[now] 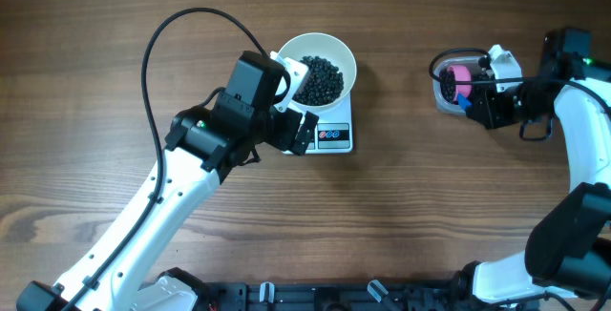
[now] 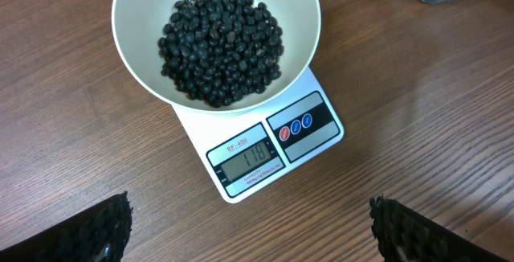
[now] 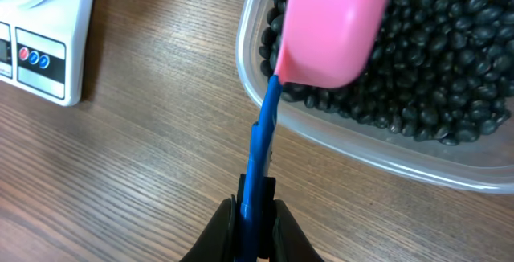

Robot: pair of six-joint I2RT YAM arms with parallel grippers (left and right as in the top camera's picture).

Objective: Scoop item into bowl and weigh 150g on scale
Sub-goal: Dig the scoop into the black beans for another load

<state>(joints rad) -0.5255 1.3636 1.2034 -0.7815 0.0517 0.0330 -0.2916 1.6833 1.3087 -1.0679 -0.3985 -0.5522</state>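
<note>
Black round beans [image 2: 221, 49] heap in the round white bowl [image 2: 132, 61] atop the small white square digital scale [image 2: 265, 145], the left claw [image 2: 253, 230] spread wide just before it, while the right claw [image 3: 255, 214] clamps a blue-handled pink plastic scoop [image 3: 333, 29] over a bean-filled clear plastic tub [image 3: 361, 145].

Bright, even light falls from above on the wooden surface [image 1: 410, 216], leaving only soft, faint shadows. In the overhead view the white bowl [image 1: 336, 46] is nearly washed out along its rim. The left wrist view is sharp, and the display of the scale [image 2: 201, 137] is legible, though the left tool's fingers [image 2: 96, 234] are dark and blurred. In the right wrist view the pink scoop [image 3: 333, 29], close to the lens, looks soft.
</note>
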